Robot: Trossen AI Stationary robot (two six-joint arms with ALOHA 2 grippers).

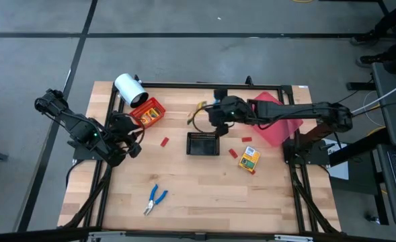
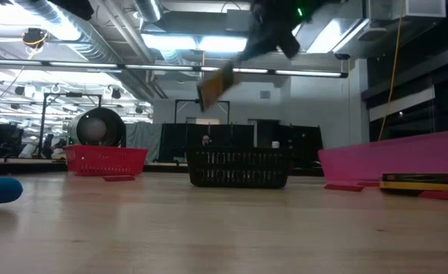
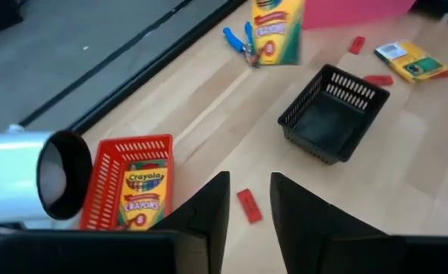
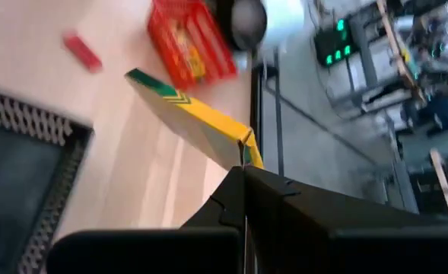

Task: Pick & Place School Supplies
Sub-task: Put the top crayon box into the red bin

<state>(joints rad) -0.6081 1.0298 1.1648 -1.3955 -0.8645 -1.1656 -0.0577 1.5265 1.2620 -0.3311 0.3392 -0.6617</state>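
Observation:
My right gripper (image 1: 214, 115) hangs over the table's middle, just beyond the black basket (image 1: 203, 143), shut on a yellow crayon box (image 2: 216, 84). A second crayon box lies in the red basket (image 3: 128, 190), and a third yellow box (image 1: 249, 159) lies flat on the table. One pair of blue-handled pliers (image 1: 155, 199) lies near the front edge. Red pieces (image 1: 164, 141) (image 1: 232, 153) (image 1: 247, 139) lie around the black basket. My left gripper (image 3: 250, 217) waits open at the table's left, next to the red basket. My right gripper pinches the crayon box between its two shut fingers at one end (image 4: 243, 148). The box is lifted clear of the table. It hangs tilted below and ahead of the fingers, above the black basket's far side (image 2: 239, 156).
A white roll (image 1: 129, 89) lies at the far left corner beside the red basket. The pink tray (image 1: 275, 117) sits at the far right under my right arm. Bare wood shows across the table's near half.

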